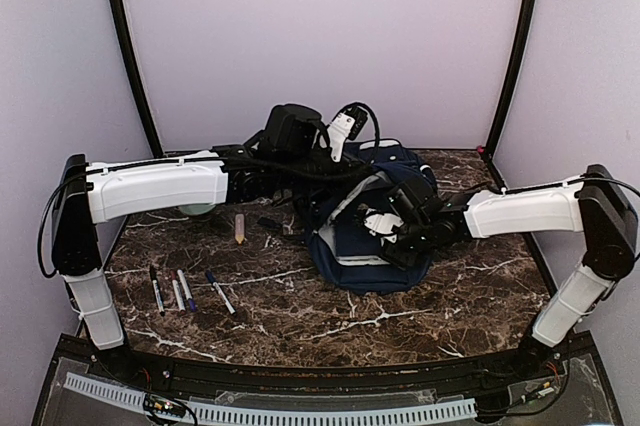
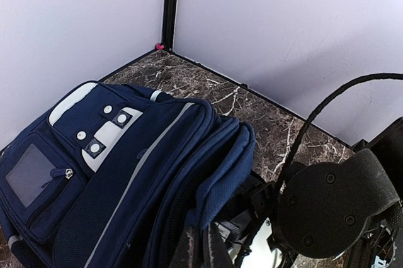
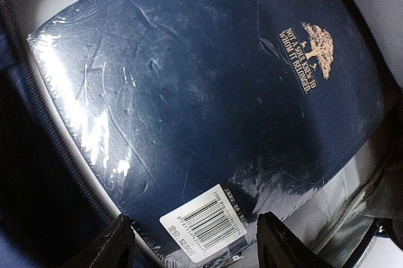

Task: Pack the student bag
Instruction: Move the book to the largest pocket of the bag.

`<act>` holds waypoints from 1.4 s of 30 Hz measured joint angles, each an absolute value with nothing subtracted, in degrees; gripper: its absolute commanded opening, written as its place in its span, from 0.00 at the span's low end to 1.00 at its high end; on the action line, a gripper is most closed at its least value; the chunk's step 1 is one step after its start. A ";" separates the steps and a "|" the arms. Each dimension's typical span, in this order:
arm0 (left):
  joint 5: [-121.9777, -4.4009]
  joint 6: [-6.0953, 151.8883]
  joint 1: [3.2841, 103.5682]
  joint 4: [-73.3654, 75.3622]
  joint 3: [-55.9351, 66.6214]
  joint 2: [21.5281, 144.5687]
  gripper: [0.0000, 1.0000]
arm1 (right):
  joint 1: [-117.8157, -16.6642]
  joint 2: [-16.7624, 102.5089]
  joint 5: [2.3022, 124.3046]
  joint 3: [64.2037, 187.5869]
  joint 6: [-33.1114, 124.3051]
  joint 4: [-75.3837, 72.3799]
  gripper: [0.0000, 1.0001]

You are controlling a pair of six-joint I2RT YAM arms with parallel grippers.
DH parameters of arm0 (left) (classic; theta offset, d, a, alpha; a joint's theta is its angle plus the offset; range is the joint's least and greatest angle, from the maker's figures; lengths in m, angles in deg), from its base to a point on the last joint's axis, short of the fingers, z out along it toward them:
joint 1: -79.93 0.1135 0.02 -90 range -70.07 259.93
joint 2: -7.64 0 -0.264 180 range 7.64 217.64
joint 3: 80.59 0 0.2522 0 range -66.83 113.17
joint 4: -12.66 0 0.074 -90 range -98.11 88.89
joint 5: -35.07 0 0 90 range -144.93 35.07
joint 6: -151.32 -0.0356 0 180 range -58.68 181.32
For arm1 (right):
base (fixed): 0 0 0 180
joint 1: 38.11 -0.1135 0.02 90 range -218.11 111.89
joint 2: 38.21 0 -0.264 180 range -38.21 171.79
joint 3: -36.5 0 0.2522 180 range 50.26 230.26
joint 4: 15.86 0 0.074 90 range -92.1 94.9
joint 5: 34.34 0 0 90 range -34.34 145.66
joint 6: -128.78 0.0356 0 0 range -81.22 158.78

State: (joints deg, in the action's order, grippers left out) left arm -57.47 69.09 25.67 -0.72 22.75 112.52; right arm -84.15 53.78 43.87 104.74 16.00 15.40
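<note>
The left gripper point(image 2: 201, 252), clamped on the student bag's point(image 2: 126, 173) rim, holds its mouth open so the right gripper point(image 3: 201, 249), fingers apart, can seat the book point(image 3: 208, 92) inside.

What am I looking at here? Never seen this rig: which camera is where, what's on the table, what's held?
Two robot arms are bolted at the near edge of a marble table, each ending in a two-finger gripper. The overhead picture looks down from behind them. The other two come from cameras on the wrists. A navy student bag lies mid-table, with pens and a small beige stick to its left. The left gripper is shut, apparently pinching the bag's rim. The right gripper is open, its fingers apart over a shrink-wrapped dark blue book that seems to sit in the bag's opening.
</note>
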 measured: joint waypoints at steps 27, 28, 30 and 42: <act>-60.38 72.78 25.82 2.07 21.81 112.52 0.00 | -82.76 63.13 31.72 107.62 11.65 -9.01 0.57; -60.38 72.89 25.82 2.16 21.81 112.52 0.00 | -82.76 63.39 31.50 107.62 11.41 -9.65 0.57; -60.45 73.04 25.82 2.25 21.81 112.52 0.00 | -82.71 63.85 31.13 107.58 10.82 -10.87 0.56; -60.45 73.22 25.82 2.80 21.36 112.50 0.00 | -82.56 65.78 30.32 107.34 9.24 -15.38 0.55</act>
State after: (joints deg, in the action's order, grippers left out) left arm -60.45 73.22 25.82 2.80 21.36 112.50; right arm -82.56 65.78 30.32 107.34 9.24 -15.38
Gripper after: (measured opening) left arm 0.012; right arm 0.545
